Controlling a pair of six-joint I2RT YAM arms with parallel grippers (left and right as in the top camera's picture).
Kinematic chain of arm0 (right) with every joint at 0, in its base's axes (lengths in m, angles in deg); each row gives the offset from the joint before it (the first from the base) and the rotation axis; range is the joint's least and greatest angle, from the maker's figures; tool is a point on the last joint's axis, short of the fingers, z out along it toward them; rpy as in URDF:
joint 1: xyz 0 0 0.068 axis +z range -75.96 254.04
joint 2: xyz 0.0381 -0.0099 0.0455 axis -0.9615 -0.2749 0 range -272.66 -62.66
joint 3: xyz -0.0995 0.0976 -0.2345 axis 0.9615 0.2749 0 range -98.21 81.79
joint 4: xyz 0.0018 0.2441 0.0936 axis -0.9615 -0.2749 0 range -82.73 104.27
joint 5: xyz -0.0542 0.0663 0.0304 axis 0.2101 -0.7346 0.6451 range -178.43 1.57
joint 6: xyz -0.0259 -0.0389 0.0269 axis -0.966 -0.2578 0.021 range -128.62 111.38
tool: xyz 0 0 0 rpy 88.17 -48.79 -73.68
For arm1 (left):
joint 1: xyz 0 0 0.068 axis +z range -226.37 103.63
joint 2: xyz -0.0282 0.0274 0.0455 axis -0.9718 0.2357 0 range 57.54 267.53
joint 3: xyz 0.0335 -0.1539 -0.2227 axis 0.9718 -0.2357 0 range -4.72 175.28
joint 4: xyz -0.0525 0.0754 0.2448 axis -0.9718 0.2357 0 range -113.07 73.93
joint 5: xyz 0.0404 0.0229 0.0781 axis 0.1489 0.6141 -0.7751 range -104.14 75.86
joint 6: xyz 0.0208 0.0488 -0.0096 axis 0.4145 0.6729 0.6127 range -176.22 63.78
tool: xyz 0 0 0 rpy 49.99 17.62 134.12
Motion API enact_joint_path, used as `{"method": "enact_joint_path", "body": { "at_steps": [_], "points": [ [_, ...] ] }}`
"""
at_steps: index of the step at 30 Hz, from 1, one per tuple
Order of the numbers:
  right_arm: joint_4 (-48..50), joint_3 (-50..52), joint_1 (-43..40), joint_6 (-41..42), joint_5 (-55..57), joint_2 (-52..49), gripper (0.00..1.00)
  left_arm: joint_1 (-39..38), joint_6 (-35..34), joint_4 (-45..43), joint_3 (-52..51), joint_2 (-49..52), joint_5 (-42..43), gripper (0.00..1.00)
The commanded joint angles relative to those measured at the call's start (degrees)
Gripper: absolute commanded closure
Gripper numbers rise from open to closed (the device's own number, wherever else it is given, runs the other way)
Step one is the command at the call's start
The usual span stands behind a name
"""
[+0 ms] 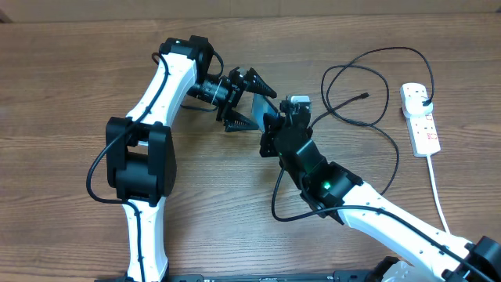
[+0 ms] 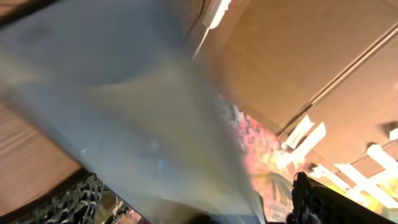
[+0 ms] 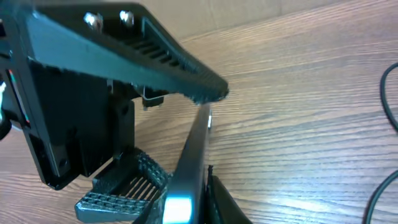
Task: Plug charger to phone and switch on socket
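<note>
The phone (image 1: pixel 257 110) is held up on its edge above the table centre, between both grippers. My left gripper (image 1: pixel 244 100) spans it with one finger on each side and is wide open. In the left wrist view the blurred screen (image 2: pixel 137 124) fills the space between my fingers (image 2: pixel 193 199). My right gripper (image 1: pixel 275 129) grips the phone's near end. The right wrist view shows the phone edge-on (image 3: pixel 189 155) in my jaws (image 3: pixel 199 180). The charger cable (image 1: pixel 368 78) loops on the table to the right, its connector tip (image 1: pixel 365 95) lying free. Its plug (image 1: pixel 423 98) sits in the socket (image 1: pixel 420 125).
The socket's thick white cord (image 1: pixel 435 184) runs toward the front right edge. The right arm's own black cable (image 1: pixel 275 205) curls beside its forearm. The left gripper's ribbed fingers (image 3: pixel 137 56) fill the left of the right wrist view. The wood table (image 1: pixel 63 94) spreads to the left.
</note>
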Motion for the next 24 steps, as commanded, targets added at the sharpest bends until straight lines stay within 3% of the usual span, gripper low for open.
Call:
{"method": "enact_joint_path", "body": {
  "at_steps": [1,5,12,18,21,24],
  "points": [
    [0.3,-1.0,0.2,-0.1,1.5,3.4,0.89,1.9,0.6,0.1,1.6,-0.2,-3.3,0.00],
    [-0.5,-1.0,0.2,-0.1,1.5,4.9,0.96,4.7,0.7,0.4,1.6,-0.5,-3.5,0.00],
    [-3.7,-1.0,-0.2,-0.1,2.8,5.0,0.96,7.6,1.9,0.5,1.6,-0.5,-5.2,0.00],
    [-4.3,-1.6,-2.8,0.0,2.9,7.8,0.96,10.8,8.0,3.8,1.7,-1.8,-6.1,0.00],
    [-5.0,-2.1,-4.1,1.6,-0.4,11.9,0.96,14.2,10.6,8.3,2.7,-5.7,-13.5,0.00],
    [-5.7,-2.1,-8.9,11.5,-10.0,14.0,0.96,17.7,11.2,10.7,3.0,-14.8,-25.7,0.00]
  ]
}}
